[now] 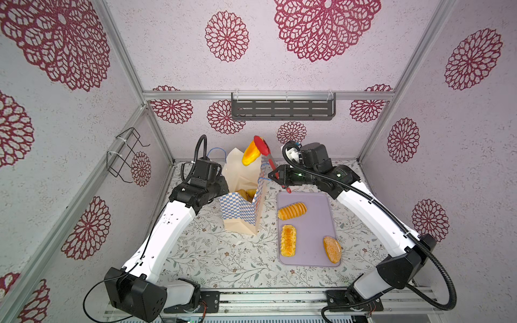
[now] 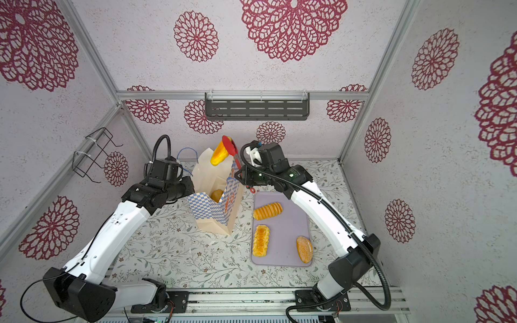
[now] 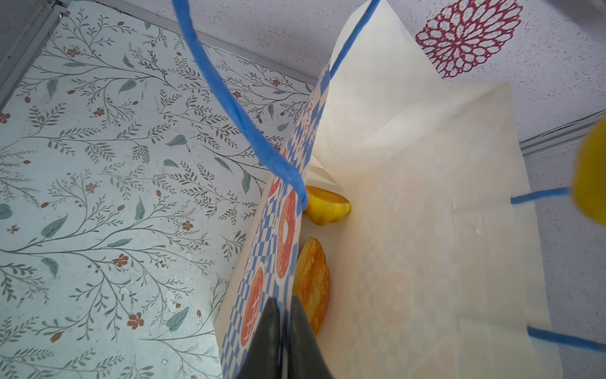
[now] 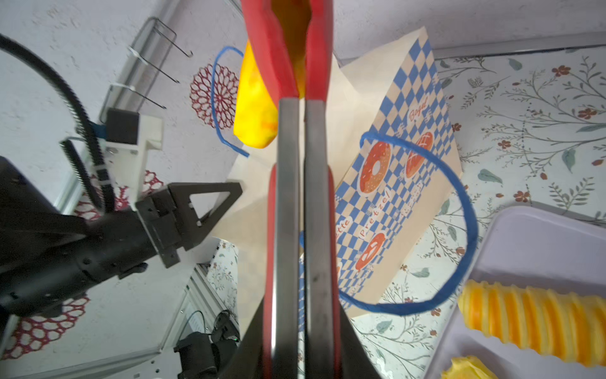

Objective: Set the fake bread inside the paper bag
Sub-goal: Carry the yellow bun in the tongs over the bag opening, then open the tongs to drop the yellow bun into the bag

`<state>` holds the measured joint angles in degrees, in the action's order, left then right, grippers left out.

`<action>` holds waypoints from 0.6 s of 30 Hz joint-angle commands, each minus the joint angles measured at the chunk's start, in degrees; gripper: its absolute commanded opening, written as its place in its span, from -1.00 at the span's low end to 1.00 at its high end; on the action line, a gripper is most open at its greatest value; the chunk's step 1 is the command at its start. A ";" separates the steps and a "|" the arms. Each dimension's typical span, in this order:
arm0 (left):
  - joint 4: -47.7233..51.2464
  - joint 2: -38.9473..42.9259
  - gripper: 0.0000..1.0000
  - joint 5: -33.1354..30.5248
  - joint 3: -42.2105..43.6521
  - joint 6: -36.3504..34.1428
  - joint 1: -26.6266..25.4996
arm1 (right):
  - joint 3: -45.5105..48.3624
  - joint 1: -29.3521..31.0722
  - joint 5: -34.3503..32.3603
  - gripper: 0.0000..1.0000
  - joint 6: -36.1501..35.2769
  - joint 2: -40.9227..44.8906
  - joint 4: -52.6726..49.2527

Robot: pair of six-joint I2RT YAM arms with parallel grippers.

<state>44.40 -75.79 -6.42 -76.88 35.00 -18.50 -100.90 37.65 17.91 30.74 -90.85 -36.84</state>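
Observation:
The paper bag (image 1: 242,215) (image 2: 213,214) stands upright and open mid-table. My left gripper (image 3: 283,305) (image 1: 221,186) is shut on its rim. Two pieces of fake bread (image 3: 328,208) (image 3: 311,282) lie inside at the bottom. My right gripper (image 1: 277,175) (image 4: 301,315) is shut on the handles of red tongs (image 1: 263,146) (image 4: 288,197). The tongs pinch a yellow-orange fake bread (image 1: 249,155) (image 2: 218,156) (image 4: 255,108) above the bag's mouth. Three more pieces rest on the tray: a ribbed roll (image 1: 292,211), a braided loaf (image 1: 288,240) and an oval bun (image 1: 332,249).
A flat lilac tray (image 1: 316,223) (image 4: 541,246) lies right of the bag. The bag's blue cord handles (image 4: 465,210) loop loosely beside the tongs. A wire rack (image 1: 126,156) hangs on the left wall and a black shelf (image 1: 282,109) on the back wall.

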 commanded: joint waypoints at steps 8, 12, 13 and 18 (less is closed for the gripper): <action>-1.46 -0.59 -0.80 0.62 -0.29 0.23 -0.20 | -7.63 4.41 -7.54 -0.48 -6.66 -3.26 -6.45; -1.50 -0.51 -0.80 0.72 -0.21 0.26 -0.16 | -7.61 4.71 -7.38 -0.39 -6.70 -3.19 -6.56; -1.45 -0.50 -0.80 0.70 -0.20 0.27 -0.21 | -7.68 4.71 -7.36 -0.37 -6.73 -3.19 -6.42; -1.29 -0.50 -0.79 0.57 -0.11 0.26 -0.15 | -7.73 4.72 -6.55 -0.26 -6.58 -2.84 -5.97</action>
<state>44.25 -75.79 -5.82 -76.88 35.16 -18.50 -105.65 42.37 11.97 25.10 -95.42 -44.77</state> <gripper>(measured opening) 0.103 0.366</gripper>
